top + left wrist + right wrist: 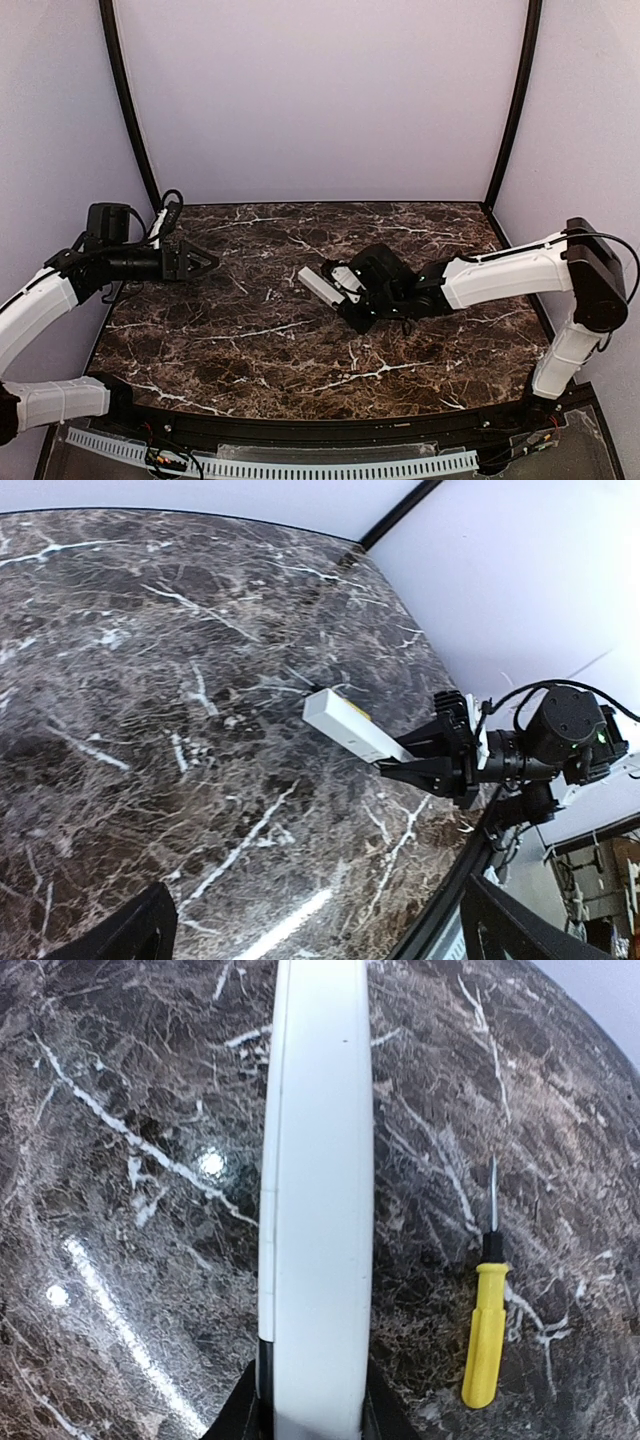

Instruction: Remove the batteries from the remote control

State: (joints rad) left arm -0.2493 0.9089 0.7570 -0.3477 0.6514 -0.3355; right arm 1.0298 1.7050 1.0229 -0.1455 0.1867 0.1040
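Yellow screwdriver (489, 1295), dark marble table (250, 340)

1. The remote (318, 1190) runs as a long white bar up the middle of the frame, from the bottom edge past the top.
2. The gripper (312, 1407) clamps its lower end, with a dark finger (243, 1415) on each side.
3. A yellow screwdriver (486, 1330) lies on the counter (130, 1080) at lower right, apart from the remote, its dark tip pointing up.
4. The counter is dark marble with white veins, and two light glints show at left.
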